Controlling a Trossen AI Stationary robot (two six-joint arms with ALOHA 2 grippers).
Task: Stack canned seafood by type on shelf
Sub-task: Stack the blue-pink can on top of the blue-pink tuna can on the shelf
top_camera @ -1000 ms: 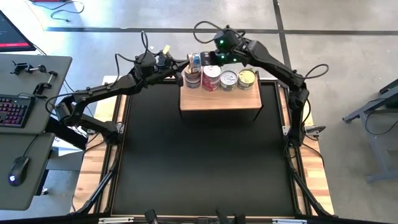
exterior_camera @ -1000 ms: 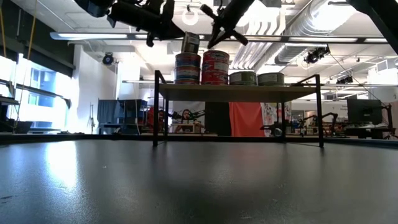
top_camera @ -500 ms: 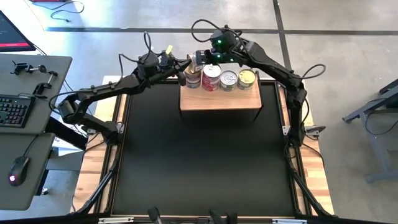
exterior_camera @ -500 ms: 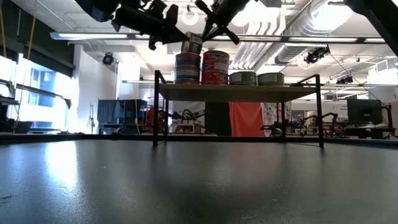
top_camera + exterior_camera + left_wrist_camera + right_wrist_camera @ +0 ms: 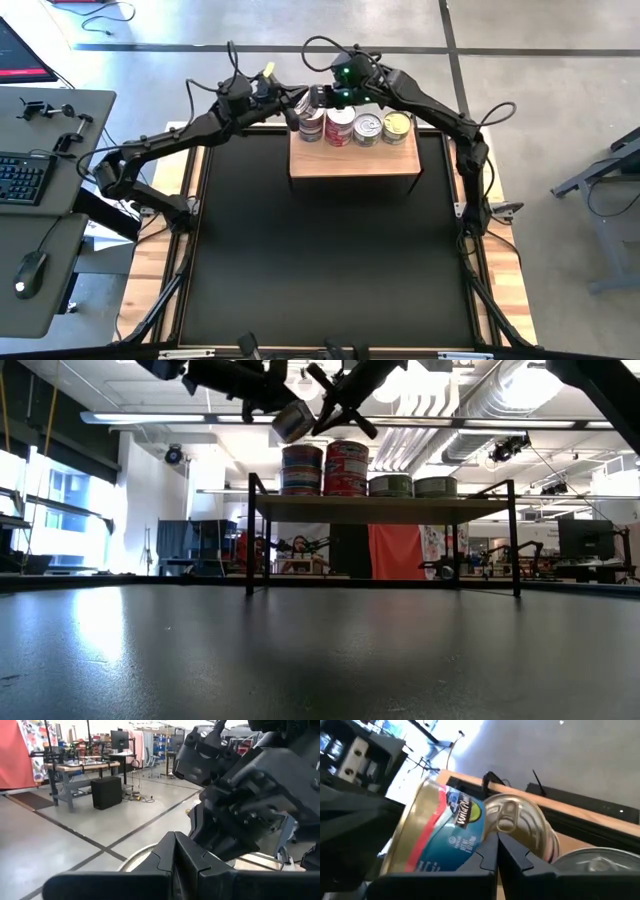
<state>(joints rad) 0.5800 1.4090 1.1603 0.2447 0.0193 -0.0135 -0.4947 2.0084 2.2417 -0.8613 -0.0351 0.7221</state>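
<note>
Tin (image 5: 293, 420) is up in the air at about 10 o'clock off the shelf (image 5: 354, 160), tilted hard, flat axis well off vertical. In the right wrist view its side faces the camera (blue, green and red label wrapping the side). Right gripper (image 5: 322, 412) and left gripper (image 5: 268, 390) both have fingers together, meeting at the tin; which one carries it, can't tell. Two stacks of round metal tins (image 5: 355, 127) and two single tins stand in a row on the plain wooden top.
</note>
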